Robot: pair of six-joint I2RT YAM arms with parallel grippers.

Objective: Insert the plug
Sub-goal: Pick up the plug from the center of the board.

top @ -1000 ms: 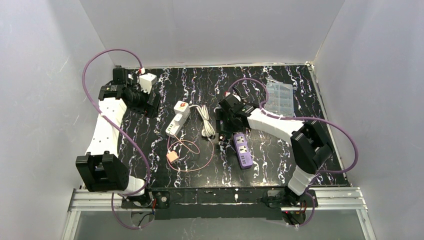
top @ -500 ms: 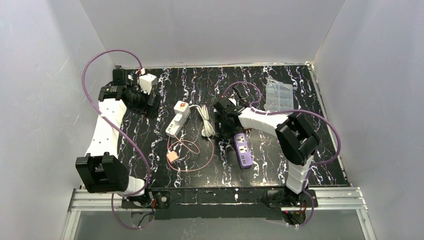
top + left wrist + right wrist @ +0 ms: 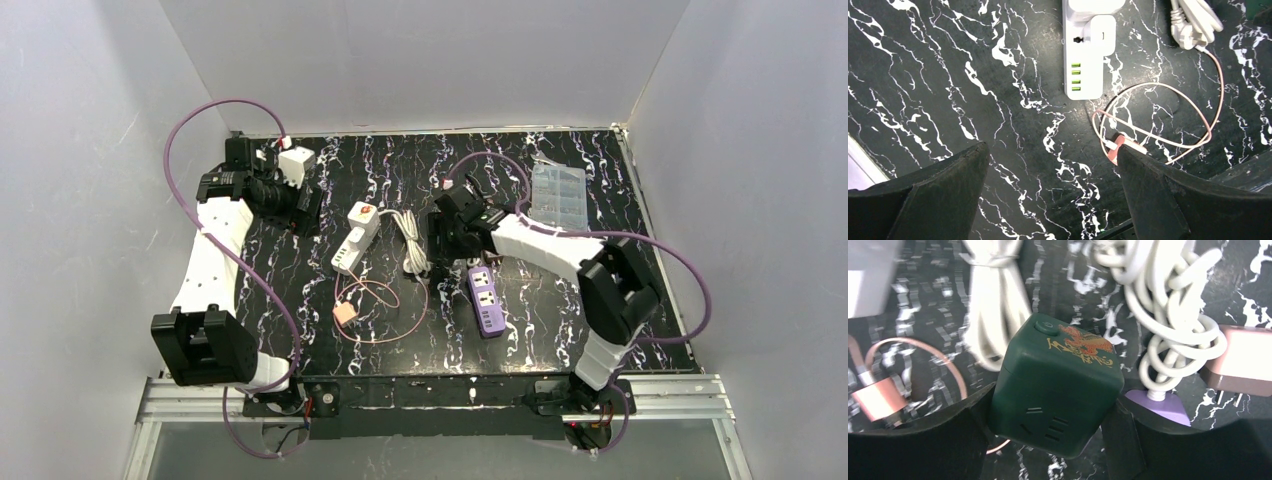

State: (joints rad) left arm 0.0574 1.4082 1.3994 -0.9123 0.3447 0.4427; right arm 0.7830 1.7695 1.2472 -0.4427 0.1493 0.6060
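While the left claw (image 3: 1052,149) hangs open far off toward nine o'clock, the right claw (image 3: 1052,407) straddles the green cube (image 3: 1060,382) at the table (image 3: 545,335)'s centre, fingers (image 3: 923,440) against both sides, grip unclear.

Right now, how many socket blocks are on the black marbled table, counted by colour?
white oblong plastic power strip: 1
purple oblong plastic power strip: 1
dark green plastic cube socket: 1
total: 3
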